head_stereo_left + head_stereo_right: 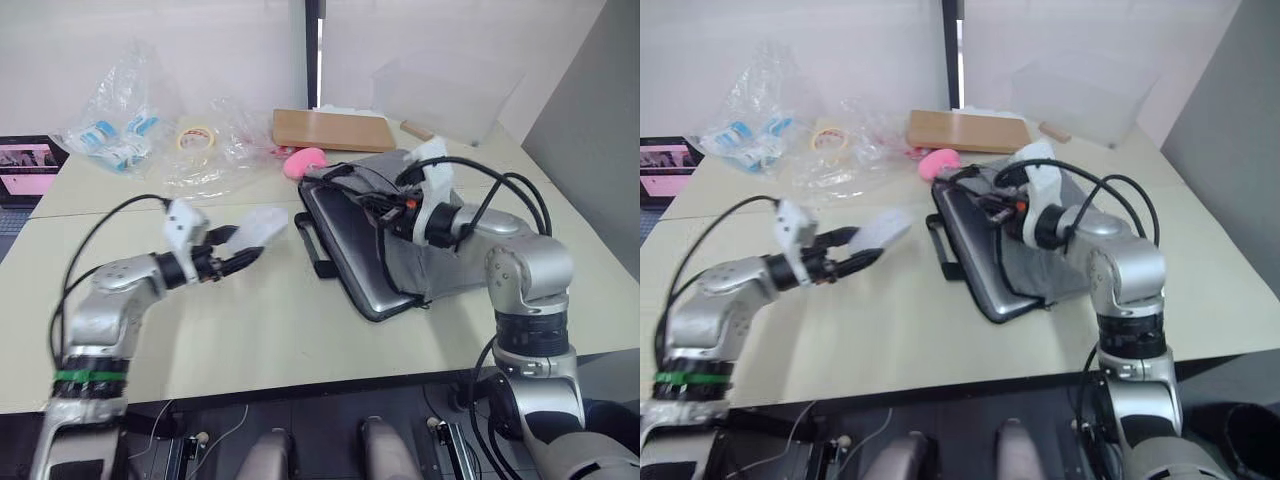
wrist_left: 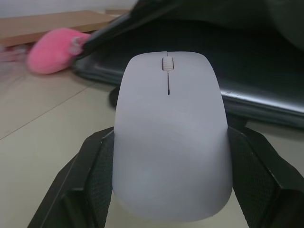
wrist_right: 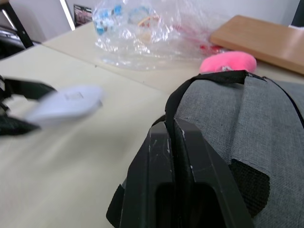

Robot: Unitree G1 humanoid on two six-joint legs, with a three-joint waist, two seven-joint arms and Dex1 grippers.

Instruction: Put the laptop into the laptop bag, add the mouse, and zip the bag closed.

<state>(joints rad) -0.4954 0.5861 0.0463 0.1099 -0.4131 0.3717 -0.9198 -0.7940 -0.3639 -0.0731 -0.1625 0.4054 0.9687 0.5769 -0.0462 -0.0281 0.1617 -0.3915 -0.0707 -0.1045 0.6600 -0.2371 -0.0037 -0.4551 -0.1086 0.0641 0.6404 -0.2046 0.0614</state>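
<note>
Left claw (image 1: 232, 258), closed on the mouse (image 1: 260, 225), holds it clear of the surface (image 1: 250, 320) just left of the laptop bag (image 1: 445, 262). Seen from the left wrist, the black fingers (image 2: 97, 175) press the mouse's two long sides, and its scroll-wheel end points away from the claw toward the bag. The mouse's long axis runs left-near to right-far. Right claw (image 3: 173, 142) is clamped shut on the black-trimmed edge of the bag's grey upper flap, lifting it. The laptop (image 1: 350, 235) lies inside the opened bag, its long axis running near to far, canted slightly right at the near end. A pink soft object (image 1: 305, 161) sits touching or just beside the bag's far left corner. Farther back on the pale beige surface lie a flat brown box (image 1: 333, 129), a tape roll (image 1: 194, 138) and clear plastic bags (image 1: 125, 110). White walls close the room behind.
</note>
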